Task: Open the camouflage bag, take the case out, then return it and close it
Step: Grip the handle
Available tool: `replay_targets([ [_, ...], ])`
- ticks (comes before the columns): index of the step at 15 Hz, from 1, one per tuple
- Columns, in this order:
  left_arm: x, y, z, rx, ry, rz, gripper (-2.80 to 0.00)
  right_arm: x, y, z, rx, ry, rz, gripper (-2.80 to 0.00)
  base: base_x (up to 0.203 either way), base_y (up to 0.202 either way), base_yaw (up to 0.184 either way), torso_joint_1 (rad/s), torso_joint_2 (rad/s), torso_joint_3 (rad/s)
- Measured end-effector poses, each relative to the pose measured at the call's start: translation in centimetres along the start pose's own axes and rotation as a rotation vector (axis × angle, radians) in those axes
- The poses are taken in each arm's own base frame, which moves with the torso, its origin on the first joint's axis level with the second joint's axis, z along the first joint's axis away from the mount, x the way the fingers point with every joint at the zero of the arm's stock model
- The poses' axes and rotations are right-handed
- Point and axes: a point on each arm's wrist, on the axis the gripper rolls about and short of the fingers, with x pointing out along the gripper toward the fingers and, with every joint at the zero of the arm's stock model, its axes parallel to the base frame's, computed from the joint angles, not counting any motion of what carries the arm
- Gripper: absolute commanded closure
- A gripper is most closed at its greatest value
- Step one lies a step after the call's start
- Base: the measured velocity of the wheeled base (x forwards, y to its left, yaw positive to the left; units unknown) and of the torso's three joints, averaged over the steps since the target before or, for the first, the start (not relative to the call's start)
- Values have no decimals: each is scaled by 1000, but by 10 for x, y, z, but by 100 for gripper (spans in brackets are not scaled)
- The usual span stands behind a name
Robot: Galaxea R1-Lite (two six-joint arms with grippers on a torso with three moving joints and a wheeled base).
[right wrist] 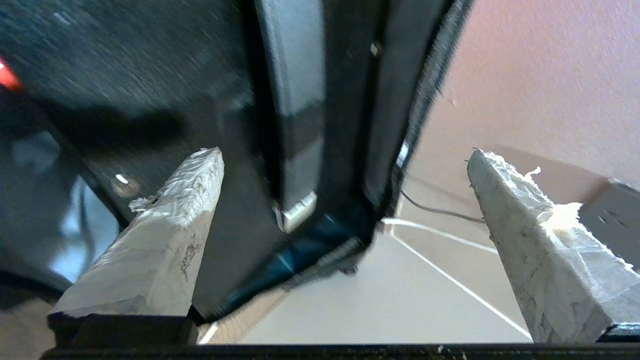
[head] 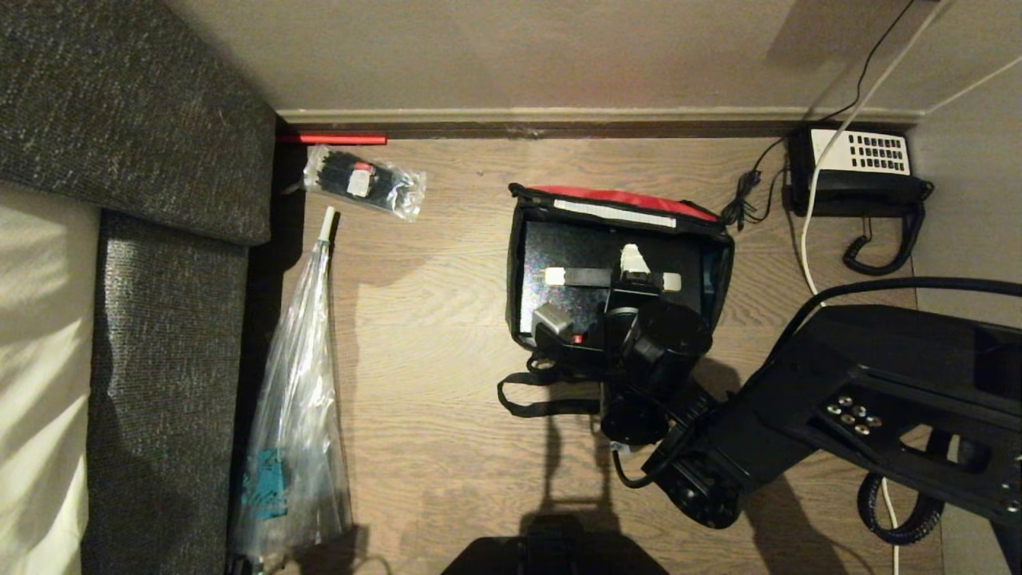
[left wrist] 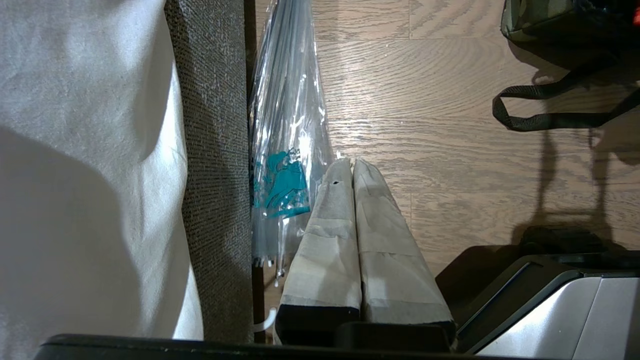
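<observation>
- The bag (head: 722, 275) stands on the wooden floor (head: 447, 335) near the far wall, lid thrown open, the red lid edge toward the skirting board.
- The case (head: 575, 247) sits inside the bag, its glossy black top showing and filling most of the opening.
- One black strap (head: 527, 395) of the bag lies looped on the floor at the bag's near side.
- The right gripper (head: 613, 278) hangs over the open bag, just above the case, with its jaws spread wide and nothing between them.
- In the right wrist view one taped finger (right wrist: 165, 240) lies over the case's dark top and the other stands out past the bag's side; whether either touches cannot be told.
- The left gripper (left wrist: 353, 165) is parked high by the sofa (left wrist: 215, 150), its taped fingers pressed together, holding nothing.
- A long clear plastic umbrella, folded, lies on the floor along the sofa's edge.
- A smaller clear packet (head: 363, 182) rests near the far left corner of the floor.
- A telephone (head: 858, 172) sits at the far right corner, well apart from the bag.
</observation>
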Motion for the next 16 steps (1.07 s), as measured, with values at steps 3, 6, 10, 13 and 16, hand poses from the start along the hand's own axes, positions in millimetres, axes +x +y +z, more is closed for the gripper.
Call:
replay_targets([
  [3, 0, 0, 0, 0, 0, 0, 0, 1, 10, 3, 39, -34, 9, -280, 0, 0, 0, 0, 0, 0],
  [6, 0, 0, 0, 0, 0, 0, 0, 4, 17, 6, 49, -40, 12, -280, 0, 0, 0, 0, 0, 0],
  [10, 0, 0, 0, 0, 0, 0, 0, 9, 21, 6, 41, -68, 5, -280, 0, 0, 0, 0, 0, 0],
  [13, 0, 0, 0, 0, 0, 0, 0, 17, 23, 2, 26, -71, -3, -280, 0, 0, 0, 0, 0, 0],
  [16, 0, 0, 0, 0, 0, 0, 0, 27, 24, -5, 13, -70, -13, -280, 0, 0, 0, 0, 0, 0],
])
